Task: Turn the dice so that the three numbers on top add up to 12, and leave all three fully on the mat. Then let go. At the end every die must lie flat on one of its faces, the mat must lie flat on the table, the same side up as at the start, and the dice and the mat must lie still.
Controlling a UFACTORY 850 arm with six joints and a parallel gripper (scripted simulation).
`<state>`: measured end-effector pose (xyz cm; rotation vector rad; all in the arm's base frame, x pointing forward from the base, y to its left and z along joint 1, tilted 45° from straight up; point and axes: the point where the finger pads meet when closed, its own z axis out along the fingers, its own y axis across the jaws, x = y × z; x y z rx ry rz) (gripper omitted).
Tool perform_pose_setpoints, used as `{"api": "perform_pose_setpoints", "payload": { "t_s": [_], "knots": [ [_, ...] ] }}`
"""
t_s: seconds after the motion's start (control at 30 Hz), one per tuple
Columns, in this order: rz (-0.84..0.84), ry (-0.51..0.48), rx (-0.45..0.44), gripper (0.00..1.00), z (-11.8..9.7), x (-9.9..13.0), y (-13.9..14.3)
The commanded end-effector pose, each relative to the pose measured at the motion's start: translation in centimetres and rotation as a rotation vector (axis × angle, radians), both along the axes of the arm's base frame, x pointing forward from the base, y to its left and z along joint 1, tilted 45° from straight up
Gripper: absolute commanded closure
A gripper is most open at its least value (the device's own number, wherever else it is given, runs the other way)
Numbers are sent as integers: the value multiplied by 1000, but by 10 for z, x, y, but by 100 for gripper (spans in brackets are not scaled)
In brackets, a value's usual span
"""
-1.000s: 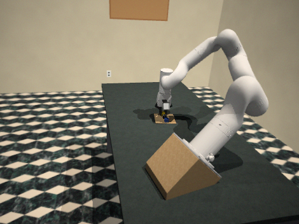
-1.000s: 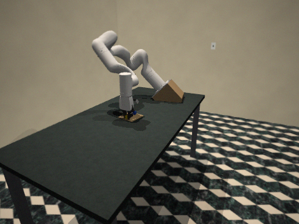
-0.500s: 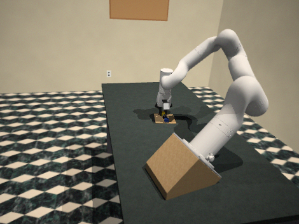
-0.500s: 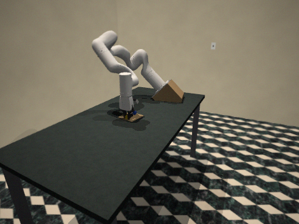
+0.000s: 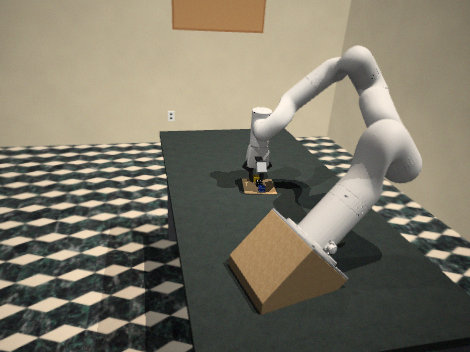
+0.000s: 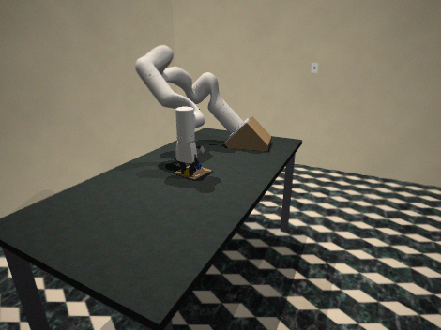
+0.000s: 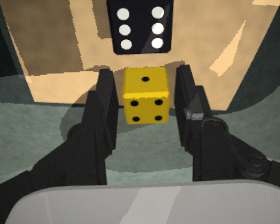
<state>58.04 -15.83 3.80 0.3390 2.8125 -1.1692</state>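
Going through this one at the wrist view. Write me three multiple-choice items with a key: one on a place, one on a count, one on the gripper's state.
1. Where is the yellow die?
A) Outside both fingers
B) In the space between the two fingers
C) Beyond the black die

2. How many white pips show on the black die's face?
A) Six
B) Three
C) Two

3. How does the gripper stand?
A) Shut, fingertips meeting
B) Clamped on the black die
C) Open, gripping nothing

Key:
1 B: a finger stands on either side of it.
2 A: two columns of three pips show.
3 C: a gap shows between each finger and the yellow die.
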Motion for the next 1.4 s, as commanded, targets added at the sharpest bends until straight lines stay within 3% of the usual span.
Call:
{"api": "perform_pose_setpoints", "payload": {
  "t_s": [0.0,0.27,0.9,1.2,1.23,1.37],
  "knots": [
    [1,-1,0,58,1,1,0],
    [1,-1,0,58,4,1,4],
    [1,-1,0,58,58,2,58],
    [1,-1,0,58,64,2,64],
    [1,-1,0,0,64,2,64],
    [1,-1,0,0,64,2,64]
  ]
}}
